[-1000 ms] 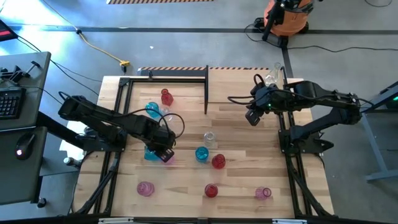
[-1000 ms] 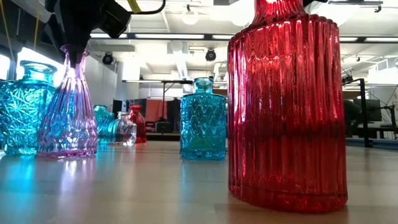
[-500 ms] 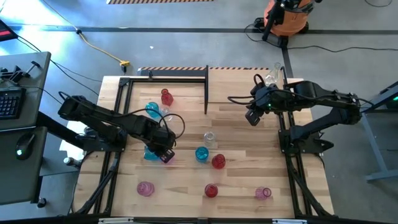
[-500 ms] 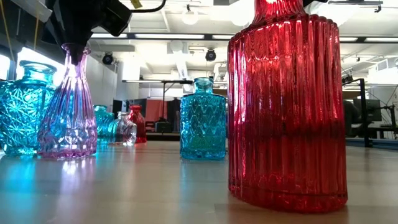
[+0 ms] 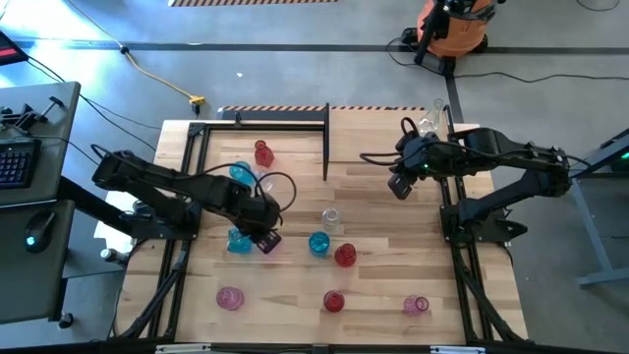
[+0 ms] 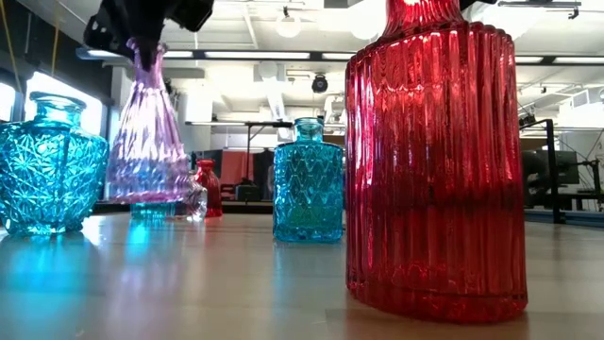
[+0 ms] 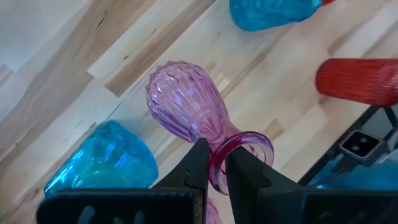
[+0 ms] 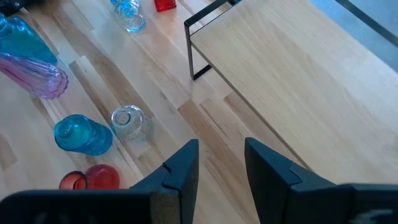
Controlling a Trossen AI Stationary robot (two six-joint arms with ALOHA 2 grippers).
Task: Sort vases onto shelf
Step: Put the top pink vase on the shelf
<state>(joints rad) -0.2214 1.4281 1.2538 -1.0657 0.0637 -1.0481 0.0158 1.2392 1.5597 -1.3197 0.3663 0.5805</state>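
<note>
One ribbed pink vase off the surface

The left tool (image 7: 211, 171) is pinching the flared rim of the fluted pink glass vase (image 7: 186, 109), holding it above the planked surface (image 5: 383, 226) beside a faceted turquoise vase (image 6: 47, 170). The right tool (image 8: 221, 158) is hovering spread near the pale shelf (image 8: 292, 81).

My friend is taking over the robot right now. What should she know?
Left gripper: fingers shut on the pink vase at its rim, lifted off the table.
Right gripper: fingers open, empty, hovering by the shelf.
Most other vases, such as the blue vase and red vase, stand on the table.
Done: one vase picked up. Left: only one vase is on the shelf so far.
</note>
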